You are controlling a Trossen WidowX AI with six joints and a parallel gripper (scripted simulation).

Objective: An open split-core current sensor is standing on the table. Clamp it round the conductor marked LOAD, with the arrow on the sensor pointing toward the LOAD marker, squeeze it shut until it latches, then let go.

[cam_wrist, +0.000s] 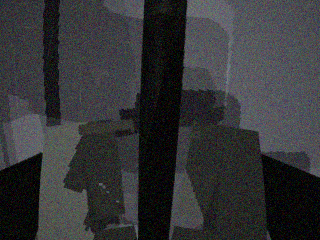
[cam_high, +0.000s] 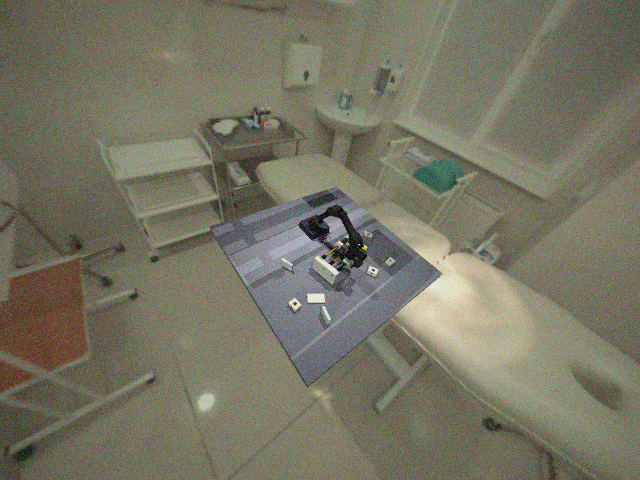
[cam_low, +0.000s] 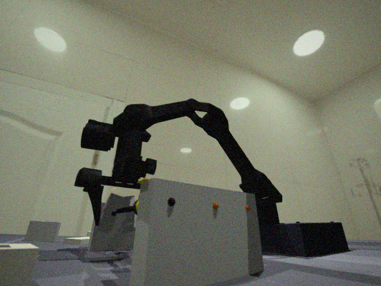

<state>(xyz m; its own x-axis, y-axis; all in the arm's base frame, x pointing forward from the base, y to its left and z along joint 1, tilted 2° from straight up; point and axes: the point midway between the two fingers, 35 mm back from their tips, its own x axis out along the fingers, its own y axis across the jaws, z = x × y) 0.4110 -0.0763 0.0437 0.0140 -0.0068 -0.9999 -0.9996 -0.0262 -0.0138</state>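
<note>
My gripper [cam_high: 348, 264] [cam_wrist: 152, 166] hangs fingers down beside the white panel [cam_high: 325, 269] [cam_low: 196, 236]. One finger shows left of the panel in the exterior view; the other is hidden. In the wrist view the fingers stand wide at the lower corners, not shut on the dark sensor [cam_wrist: 231, 185]. Its two halves show on either side of a black conductor [cam_wrist: 161, 120], which runs upright through the middle of that view. I cannot tell whether the sensor is latched. The arrow and the LOAD marker are not readable.
Two orange conductor ends [cam_low: 215, 205] [cam_low: 247, 208] and a black end [cam_low: 171, 201] poke through the panel. A second upright panel [cam_low: 115, 235] stands behind. Small white blocks [cam_high: 372, 271] [cam_high: 390, 261] [cam_high: 294, 304] and a flat white piece [cam_high: 315, 298] lie around on the table [cam_high: 310, 361].
</note>
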